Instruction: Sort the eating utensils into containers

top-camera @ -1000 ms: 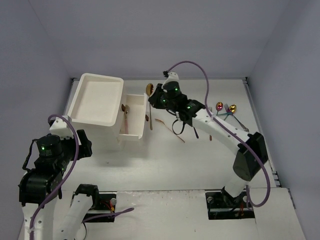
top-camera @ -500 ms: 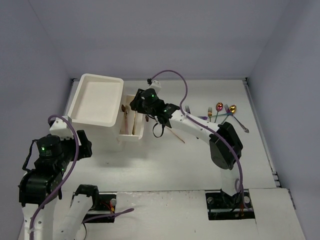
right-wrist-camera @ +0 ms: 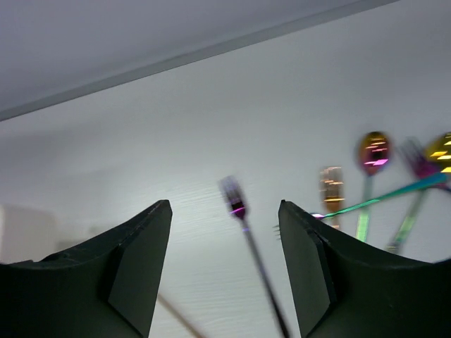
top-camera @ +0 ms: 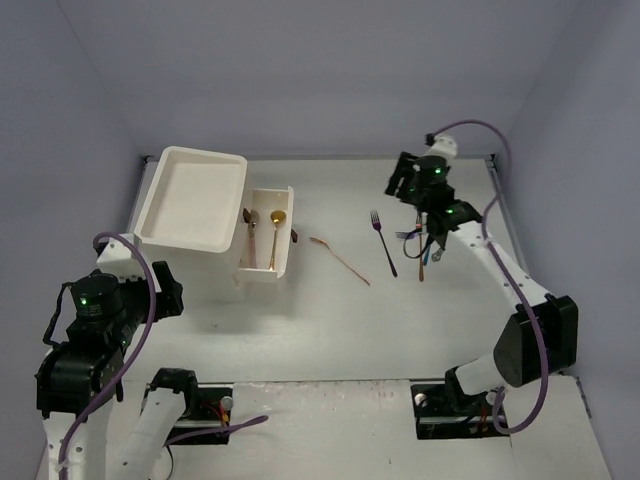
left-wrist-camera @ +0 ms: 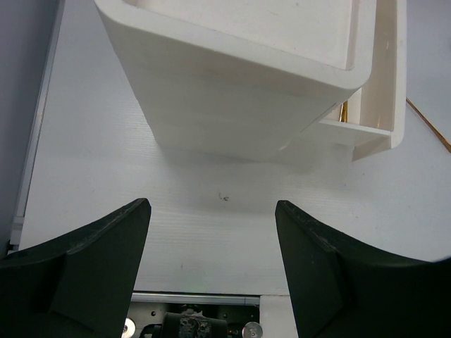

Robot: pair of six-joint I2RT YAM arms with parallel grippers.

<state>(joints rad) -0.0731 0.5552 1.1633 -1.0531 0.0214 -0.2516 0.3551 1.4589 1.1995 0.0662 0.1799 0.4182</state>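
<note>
The right tool (top-camera: pixel 408 183) is hanging spread and empty over the table (top-camera: pixel 330 320), well to the right of the white drawer unit (top-camera: pixel 195 195). The dark fork (top-camera: pixel 383 243) is lying between that unit and the tool, just on the unit's side of the tool. Its long axis is running near to far, with the tines pointing to the far side. The right arm is much the nearer one. The left tool (top-camera: pixel 168 290) is waiting, also spread and empty, at the unit's near side.

The right wrist view is framing the fork (right-wrist-camera: pixel 246 225) between the open jaws. It is also showing a cluster of iridescent utensils (right-wrist-camera: pixel 373 151) on the side away from the unit, partly hidden under the arm in the top view. The top view is showing the open drawer (top-camera: pixel 265 272), which is holding two spoons (top-camera: pixel 274 235), and a gold utensil (top-camera: pixel 340 258) lying beside it.
</note>
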